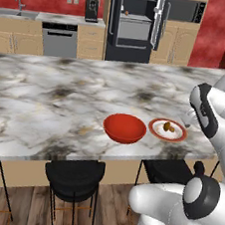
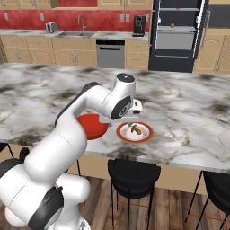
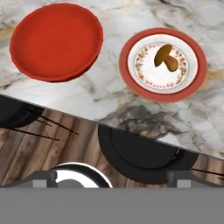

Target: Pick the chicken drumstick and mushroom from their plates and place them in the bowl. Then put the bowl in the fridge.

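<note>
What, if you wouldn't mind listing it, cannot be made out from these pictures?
- Pale plate, right base view: cut off by the right edge; its contents are hidden.
- Red bowl, right base view: half hidden behind the arm.
- Small item on the fridge shelf, left base view: too small to identify.

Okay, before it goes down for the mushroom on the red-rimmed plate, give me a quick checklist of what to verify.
1. Fingers apart: ok, spread wide with nothing between them.
2. Mushroom on the red-rimmed plate: ok, lying near its centre.
3. Hand lined up over the mushroom: not ok, in the hand view it sits up and to the right of the fingers.
4. Red bowl ready: ok, empty, upright, just beside the plate and apart from it.
5. Fridge open: ok, door stands open.
6. Chicken drumstick located: cannot tell, a pale plate edge shows at the right border, contents cut off.
</note>
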Tool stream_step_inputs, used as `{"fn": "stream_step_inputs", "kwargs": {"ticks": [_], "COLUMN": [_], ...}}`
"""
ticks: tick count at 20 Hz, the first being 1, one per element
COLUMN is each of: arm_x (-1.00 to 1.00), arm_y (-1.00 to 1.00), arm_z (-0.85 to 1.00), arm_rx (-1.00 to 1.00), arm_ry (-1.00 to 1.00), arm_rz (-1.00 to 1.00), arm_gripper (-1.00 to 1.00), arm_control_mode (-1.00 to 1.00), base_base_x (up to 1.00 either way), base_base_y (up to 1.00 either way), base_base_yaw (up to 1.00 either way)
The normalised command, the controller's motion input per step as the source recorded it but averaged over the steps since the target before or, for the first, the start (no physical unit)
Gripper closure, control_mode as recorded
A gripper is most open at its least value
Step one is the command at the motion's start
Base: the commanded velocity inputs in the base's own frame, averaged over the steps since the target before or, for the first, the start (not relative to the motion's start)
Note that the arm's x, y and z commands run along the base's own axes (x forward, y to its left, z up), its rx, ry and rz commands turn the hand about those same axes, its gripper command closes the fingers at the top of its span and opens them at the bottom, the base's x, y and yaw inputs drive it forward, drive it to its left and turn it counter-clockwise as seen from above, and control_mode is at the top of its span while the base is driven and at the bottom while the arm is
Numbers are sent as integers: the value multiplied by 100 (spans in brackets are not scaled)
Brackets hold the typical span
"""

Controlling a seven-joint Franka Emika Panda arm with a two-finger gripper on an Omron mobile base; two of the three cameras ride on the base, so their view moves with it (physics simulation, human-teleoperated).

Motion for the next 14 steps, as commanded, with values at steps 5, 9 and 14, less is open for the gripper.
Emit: {"fn": "stream_step_inputs", "kwargs": {"ticks": [5,9,14], "arm_x": [15,37,33], "arm_y": [-3,0,0], "arm_z": [-48,-34,-11], "arm_rx": [-3,0,0], "arm_ry": [-3,0,5], "arm_rz": [-7,-13,-7], "arm_gripper": [-100,-100,-100], "arm_control_mode": [-100,-100,-100], "base_base_x": [0,0,0], "base_base_y": [0,0,0], "base_base_yaw": [0,0,0]}}
